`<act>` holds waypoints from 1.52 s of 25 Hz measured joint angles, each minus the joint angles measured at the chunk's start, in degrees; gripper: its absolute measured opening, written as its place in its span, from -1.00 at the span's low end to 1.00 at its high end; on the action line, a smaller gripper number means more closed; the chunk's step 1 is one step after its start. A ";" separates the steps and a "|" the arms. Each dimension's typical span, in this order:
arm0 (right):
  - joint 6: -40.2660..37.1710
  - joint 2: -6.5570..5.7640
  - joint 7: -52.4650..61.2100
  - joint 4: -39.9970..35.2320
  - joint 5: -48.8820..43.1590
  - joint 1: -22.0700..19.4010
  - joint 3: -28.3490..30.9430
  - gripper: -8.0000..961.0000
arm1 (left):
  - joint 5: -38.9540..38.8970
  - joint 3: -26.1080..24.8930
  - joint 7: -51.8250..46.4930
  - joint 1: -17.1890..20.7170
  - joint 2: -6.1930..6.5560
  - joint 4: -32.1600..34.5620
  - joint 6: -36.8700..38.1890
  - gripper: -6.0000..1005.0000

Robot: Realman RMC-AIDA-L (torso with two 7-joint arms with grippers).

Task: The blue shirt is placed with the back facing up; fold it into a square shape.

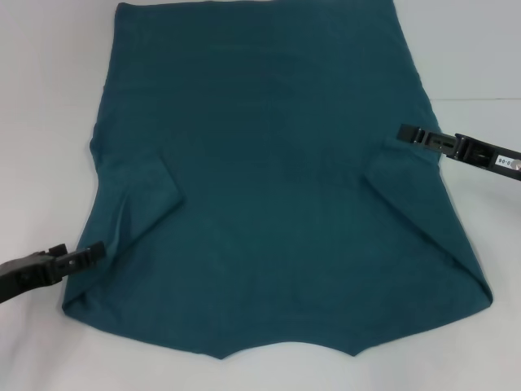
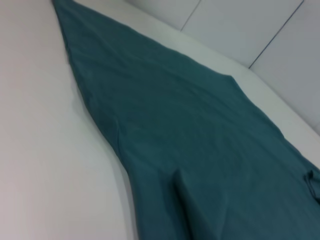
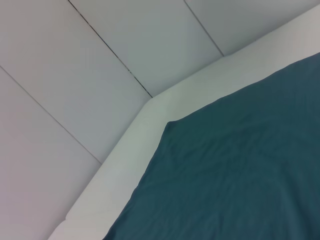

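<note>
The blue shirt [image 1: 269, 187] lies flat on the white table [image 1: 41, 98], plain side up; my left gripper [image 1: 91, 254] touches its near-left sleeve; my right gripper [image 1: 407, 133] meets its right edge; I cannot tell either grip.

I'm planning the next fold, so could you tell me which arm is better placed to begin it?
Probably the left: the left gripper sits at the shirt's near side edge, beside the folded-in sleeve; the right gripper is farther up.
</note>
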 joint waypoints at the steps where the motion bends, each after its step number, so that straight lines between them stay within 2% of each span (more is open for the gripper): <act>1: 0.01 0.00 0.00 0.07 0.00 0.02 0.00 0.90 | 0.36 0.02 -0.01 -0.11 0.00 -0.12 -0.14 0.76; 18: -0.04 0.15 0.10 0.20 0.03 -0.27 0.04 0.90 | 2.81 1.21 -0.04 -0.58 0.01 -1.14 -2.96 0.75; 29: -0.33 0.15 0.17 0.20 0.06 -0.30 0.09 0.90 | 6.24 0.95 -1.41 -1.28 0.58 -0.39 3.68 0.74; 38: -0.39 0.26 0.19 0.20 0.11 -0.39 0.09 0.90 | 10.59 0.67 -4.06 -1.77 1.09 2.85 8.61 0.74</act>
